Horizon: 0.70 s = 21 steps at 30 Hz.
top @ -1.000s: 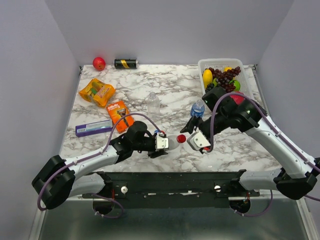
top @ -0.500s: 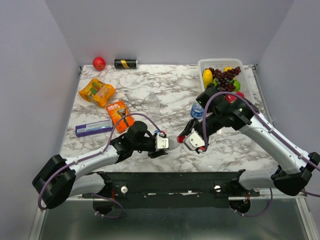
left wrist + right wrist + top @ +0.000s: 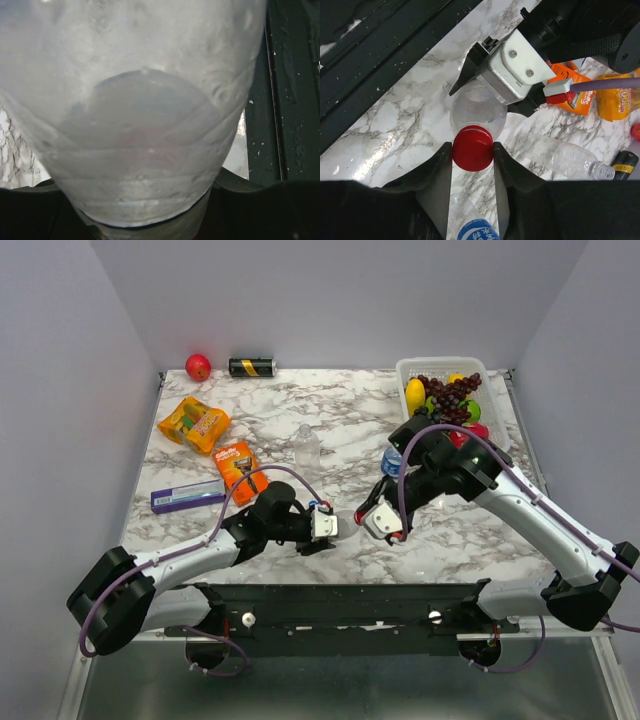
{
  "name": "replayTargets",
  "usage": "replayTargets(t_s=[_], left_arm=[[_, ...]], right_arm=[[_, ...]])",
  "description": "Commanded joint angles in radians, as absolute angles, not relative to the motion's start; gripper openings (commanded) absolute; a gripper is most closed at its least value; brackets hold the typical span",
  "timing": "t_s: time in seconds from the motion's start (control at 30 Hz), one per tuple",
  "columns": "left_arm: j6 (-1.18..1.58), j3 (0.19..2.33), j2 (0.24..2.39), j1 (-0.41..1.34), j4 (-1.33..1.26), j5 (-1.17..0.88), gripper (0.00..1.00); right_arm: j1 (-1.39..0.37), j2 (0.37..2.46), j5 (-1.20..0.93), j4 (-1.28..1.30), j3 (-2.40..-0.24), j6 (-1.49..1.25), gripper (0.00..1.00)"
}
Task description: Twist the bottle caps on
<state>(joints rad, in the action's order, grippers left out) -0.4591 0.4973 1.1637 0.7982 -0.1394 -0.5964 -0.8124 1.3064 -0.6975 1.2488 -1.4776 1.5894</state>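
We are pinching the red cap [image 3: 472, 148] in our right gripper [image 3: 472, 156], right over the clear bottle [image 3: 479, 114] that our left gripper [image 3: 327, 530] is clamping tight.

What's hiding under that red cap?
A clear bottle held by the left gripper. The red cap sits on its top, pinched by the right gripper, so the bottle's mouth is covered.

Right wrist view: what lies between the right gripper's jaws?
The red cap, touched by both jaws, directly over the neck of the clear bottle, shown in the right wrist view.
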Motion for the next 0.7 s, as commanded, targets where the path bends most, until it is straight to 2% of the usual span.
replayTargets(t_s=[0.0, 0.07, 0.2, 0.33, 0.5, 0.67], left_arm=[[-0.442, 0.529, 1.169, 0.793, -0.187, -0.624, 0.00], [-0.427, 0.525, 1.166, 0.792, -0.218, -0.594, 0.00], [-0.260, 0.511, 1.146, 0.792, -0.337, -0.422, 0.00], [-0.172, 0.517, 1.097, 0.798, -0.391, -0.197, 0.00], [-0.245, 0.532, 1.034, 0.854, -0.353, 0.130, 0.00], [-0.314, 0.551, 1.032, 0.893, -0.301, 0.314, 0.00]], right_arm=[[-0.822, 1.312, -0.684, 1.212, -1.471, 1.530, 0.32], [-0.824, 1.336, -0.677, 1.204, -1.486, 1.470, 0.27], [-0.819, 1.454, -0.660, 1.187, -1.590, 1.062, 0.15], [-0.785, 1.609, -0.696, 1.279, -1.762, 0.770, 0.10], [-0.671, 1.745, -0.794, 1.389, -1.838, 0.564, 0.05], [-0.598, 1.830, -0.853, 1.401, -1.836, 0.371, 0.01]])
